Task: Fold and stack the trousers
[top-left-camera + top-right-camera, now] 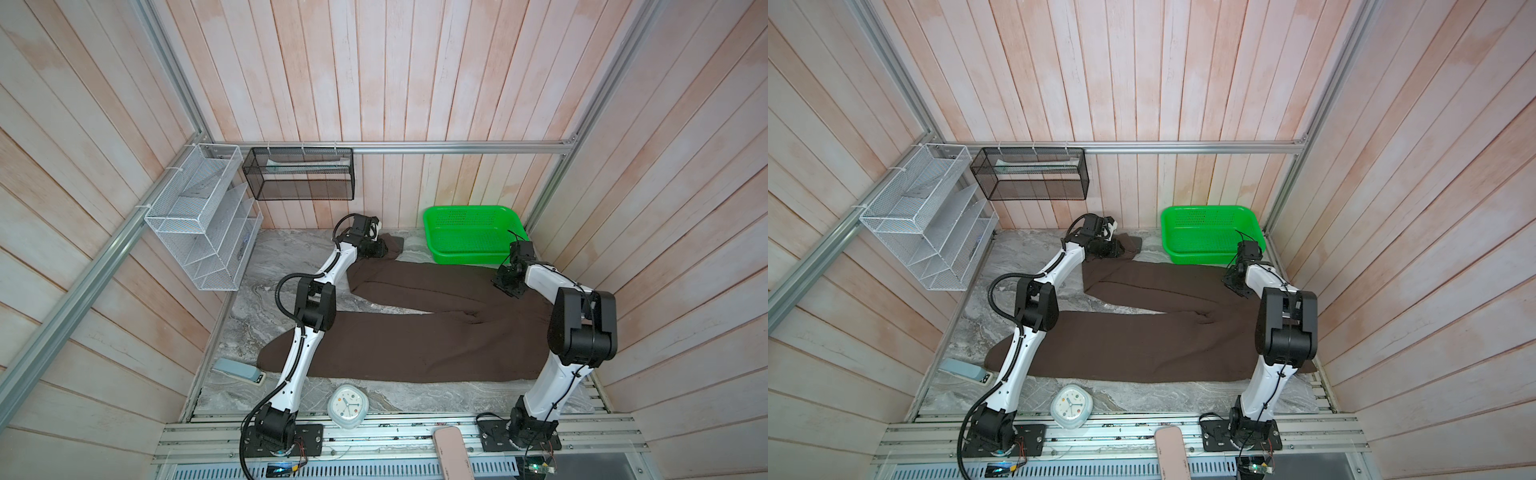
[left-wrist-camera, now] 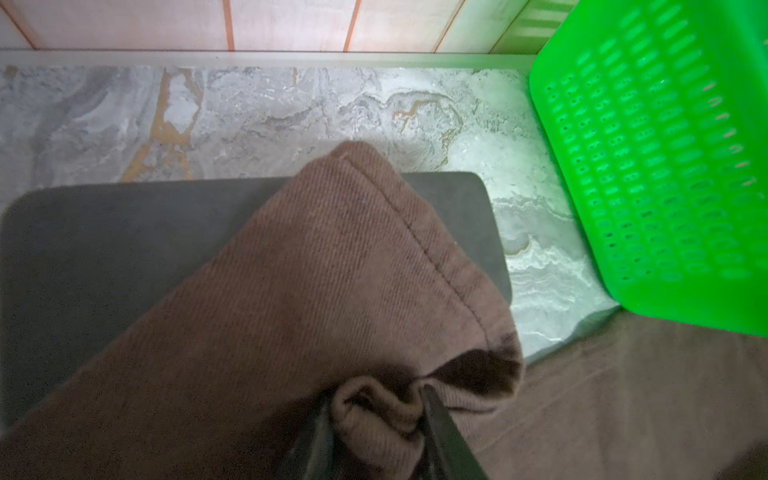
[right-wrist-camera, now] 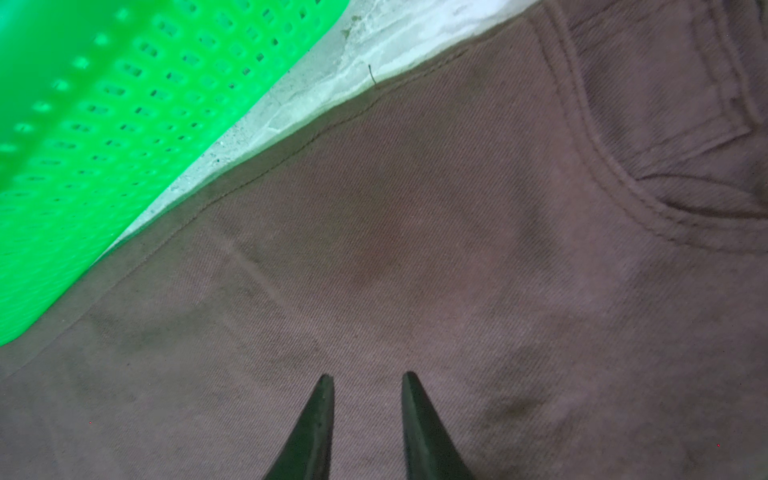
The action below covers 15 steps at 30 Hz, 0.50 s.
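The dark brown trousers (image 1: 415, 332) lie spread over the marble table in both top views, legs pointing left and waist at the right (image 1: 1204, 328). My left gripper (image 2: 374, 399) is shut on a bunched fold of the far leg's cuff (image 2: 340, 266). That cuff is raised and drapes over a dark grey case (image 2: 104, 232). In a top view the left gripper (image 1: 376, 249) sits at the back of the table. My right gripper (image 3: 368, 376) hovers just above the hip cloth by a pocket seam (image 3: 623, 187). Its jaws stand slightly apart with nothing between them (image 1: 505, 286).
An empty green basket (image 1: 469, 237) stands at the back right, close to both grippers (image 2: 648, 166) (image 3: 83, 145). A white clock (image 1: 347, 405) and a grey stapler (image 1: 241, 371) lie near the front. A white wire rack (image 1: 199, 216) and a black mesh bin (image 1: 299, 174) hang on the walls.
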Available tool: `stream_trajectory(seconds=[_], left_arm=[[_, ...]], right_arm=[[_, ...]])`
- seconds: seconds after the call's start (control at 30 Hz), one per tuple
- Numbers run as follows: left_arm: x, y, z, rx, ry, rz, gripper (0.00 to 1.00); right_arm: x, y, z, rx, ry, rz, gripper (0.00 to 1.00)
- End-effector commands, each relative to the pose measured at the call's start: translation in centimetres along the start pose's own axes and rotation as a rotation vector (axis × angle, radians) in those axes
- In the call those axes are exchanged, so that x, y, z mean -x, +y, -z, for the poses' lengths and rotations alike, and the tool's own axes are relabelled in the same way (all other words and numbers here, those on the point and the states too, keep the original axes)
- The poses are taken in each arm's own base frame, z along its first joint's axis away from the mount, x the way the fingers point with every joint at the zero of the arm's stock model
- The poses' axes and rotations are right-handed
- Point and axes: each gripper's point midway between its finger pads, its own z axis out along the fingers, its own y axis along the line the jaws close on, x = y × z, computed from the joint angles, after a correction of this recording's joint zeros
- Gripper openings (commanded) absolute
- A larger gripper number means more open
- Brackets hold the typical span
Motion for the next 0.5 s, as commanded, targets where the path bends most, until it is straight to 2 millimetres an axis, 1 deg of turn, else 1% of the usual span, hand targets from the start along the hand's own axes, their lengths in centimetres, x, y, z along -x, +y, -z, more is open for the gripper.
stream_trajectory(seconds=[0.0, 0.07, 0.17, 0.23, 0.27, 0.33, 0.37, 0.4, 0.43, 0.47], left_arm=[[2.1, -0.5, 0.9, -0.001, -0.064, -0.028, 0.24], [2.3, -0.4, 0.9, 0.008, -0.072, -0.025, 0.16], [2.9, -0.2, 1.6, 0.036, -0.086, -0.027, 0.01], [3.6, 0.0, 2.6, 0.074, -0.105, -0.029, 0.00], [4.1, 0.1, 3.5, 0.100, -0.119, -0.023, 0.00], [5.1, 0.3, 5.9, 0.152, -0.161, -0.010, 0.00], [5.6, 0.4, 7.6, 0.176, -0.193, 0.006, 0.00], [6.3, 0.6, 9.7, 0.195, -0.241, 0.033, 0.00], [6.1, 1.0, 11.3, 0.213, -0.268, 0.066, 0.00], [5.9, 1.6, 13.4, 0.231, -0.311, 0.113, 0.00]], right_arm=[[-0.5, 0.2, 0.5, -0.001, 0.006, 0.023, 0.30], [-0.5, 0.3, 0.5, 0.000, 0.005, 0.024, 0.30], [-0.3, 0.3, 0.7, 0.000, 0.002, 0.024, 0.29], [-0.3, 0.4, 0.8, 0.001, 0.001, 0.028, 0.30], [-0.3, 0.4, 0.8, 0.001, 0.001, 0.029, 0.30], [-0.3, 0.4, 0.9, 0.000, 0.002, 0.027, 0.30], [-0.4, 0.4, 0.9, 0.002, 0.003, 0.027, 0.30], [-0.4, 0.4, 1.0, 0.003, 0.001, 0.028, 0.30], [-0.4, 0.4, 1.0, 0.002, 0.001, 0.026, 0.29], [-0.5, 0.4, 1.0, 0.004, 0.002, 0.025, 0.30]])
